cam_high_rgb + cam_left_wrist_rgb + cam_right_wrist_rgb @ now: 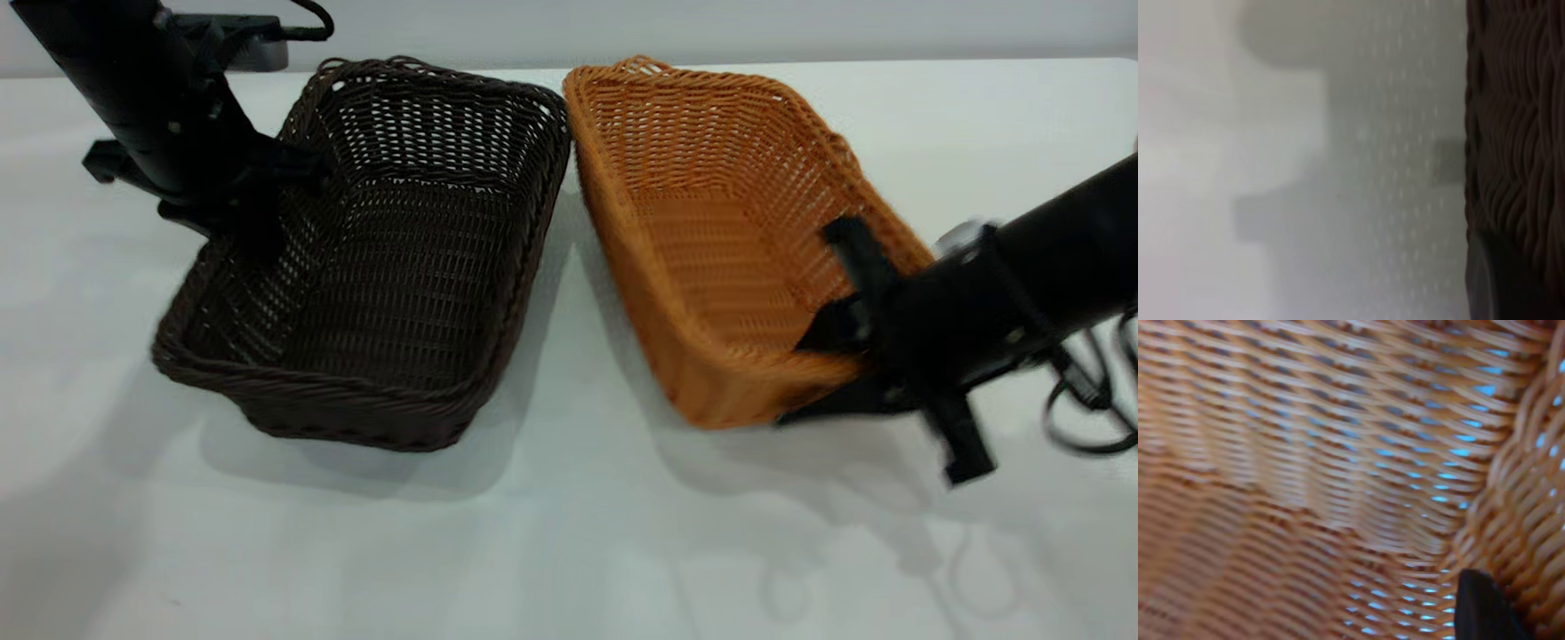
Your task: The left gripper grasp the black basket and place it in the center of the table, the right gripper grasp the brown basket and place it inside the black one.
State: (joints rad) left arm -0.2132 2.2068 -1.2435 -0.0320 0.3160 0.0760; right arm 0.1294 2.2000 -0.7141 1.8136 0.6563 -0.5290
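The black basket stands at the left middle of the white table. My left gripper is shut on its left long wall, near the rim. In the left wrist view the dark weave fills one side beside one finger. The brown basket lies just right of the black one, their far corners almost touching, and it is tilted with its right side raised. My right gripper is shut on its near right wall, one finger inside and one outside. The right wrist view shows orange weave and one fingertip.
A grey device with a black cable is mounted on the left arm. Loops of black cable hang from the right arm. Bare white tabletop lies in front of both baskets.
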